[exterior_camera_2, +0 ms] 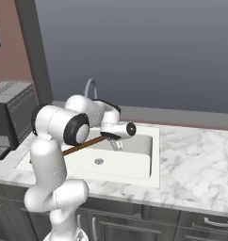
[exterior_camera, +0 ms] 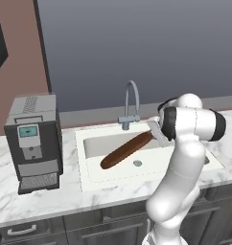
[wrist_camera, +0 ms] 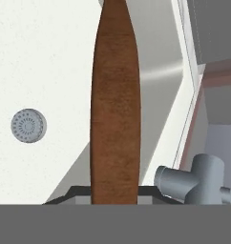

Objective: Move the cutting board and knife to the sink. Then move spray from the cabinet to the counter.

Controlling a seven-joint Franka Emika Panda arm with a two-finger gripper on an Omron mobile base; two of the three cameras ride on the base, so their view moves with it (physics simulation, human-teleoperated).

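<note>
My gripper (exterior_camera: 155,132) is shut on one end of the cutting board (exterior_camera: 126,150), a long dark reddish-brown board. The board slants down to the left into the white sink (exterior_camera: 82,158), its low end near the basin floor. From the right, the cutting board (exterior_camera_2: 83,145) shows edge-on as a thin brown line leading to the gripper (exterior_camera_2: 117,142) over the sink (exterior_camera_2: 152,160). In the hand view the cutting board (wrist_camera: 115,109) runs straight away from the gripper (wrist_camera: 115,193), over the basin with its drain (wrist_camera: 28,125). The knife and the spray are out of view.
A curved grey faucet (exterior_camera: 131,103) stands behind the basin, close to the hand, and its base (wrist_camera: 198,181) shows in the hand view. A black and grey coffee machine (exterior_camera: 34,141) sits on the marble counter (exterior_camera: 51,201) left of the sink. The counter (exterior_camera_2: 200,164) stretches to the right.
</note>
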